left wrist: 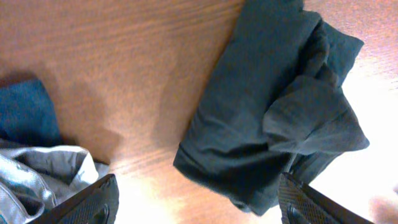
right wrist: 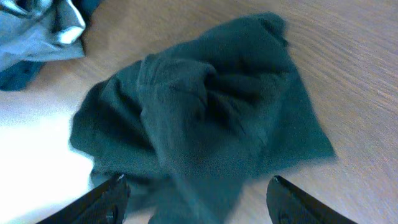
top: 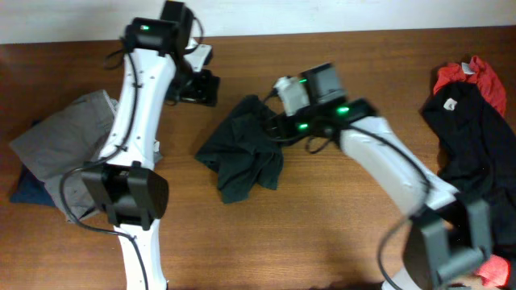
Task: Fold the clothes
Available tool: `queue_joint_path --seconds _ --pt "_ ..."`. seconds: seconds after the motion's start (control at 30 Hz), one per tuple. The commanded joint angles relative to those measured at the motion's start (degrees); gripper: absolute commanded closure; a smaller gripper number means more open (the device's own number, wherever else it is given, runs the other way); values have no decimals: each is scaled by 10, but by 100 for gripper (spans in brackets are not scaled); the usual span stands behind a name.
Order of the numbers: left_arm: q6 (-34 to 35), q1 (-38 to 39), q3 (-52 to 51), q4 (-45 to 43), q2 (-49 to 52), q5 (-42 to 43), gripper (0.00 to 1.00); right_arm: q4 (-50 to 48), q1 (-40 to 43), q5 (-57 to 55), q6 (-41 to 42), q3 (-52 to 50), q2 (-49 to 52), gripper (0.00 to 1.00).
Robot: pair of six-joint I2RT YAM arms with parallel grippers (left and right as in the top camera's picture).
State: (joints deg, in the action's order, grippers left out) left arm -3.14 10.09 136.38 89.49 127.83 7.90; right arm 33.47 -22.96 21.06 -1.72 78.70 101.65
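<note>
Left hand (left wrist: 198, 202) spread wide, empty | right hand (right wrist: 196, 199) spread wide, empty | dark T-shirt (top: 242, 157) lies crumpled

The left arm (top: 133, 121) runs from the near edge of the table to the far edge, bends there, and turns its wrist back toward the middle. The left gripper (top: 198, 85) points down with its jaws wide apart, one finger (left wrist: 93, 202) in each lower corner of the wrist view.

The right arm (top: 387, 165) comes from the near right corner and leans toward the table's centre. The right gripper (top: 276, 122) also stands wide open, apparently gripping nothing, and its fingertips show in the lower corners of the frame.
</note>
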Motion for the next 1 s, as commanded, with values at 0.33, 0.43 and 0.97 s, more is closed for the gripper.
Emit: queue_joint_path --seconds 0.33,0.43,0.97 --pt "-4 -55 7 23 -6 59 19 -93 -38 -82 22 1 68 67" --pt "-4 -55 7 23 -6 59 19 -92 -21 -84 22 1 68 96" --pt "-13 -55 7 28 -6 59 17 -43 172 41 82 1 67 44"
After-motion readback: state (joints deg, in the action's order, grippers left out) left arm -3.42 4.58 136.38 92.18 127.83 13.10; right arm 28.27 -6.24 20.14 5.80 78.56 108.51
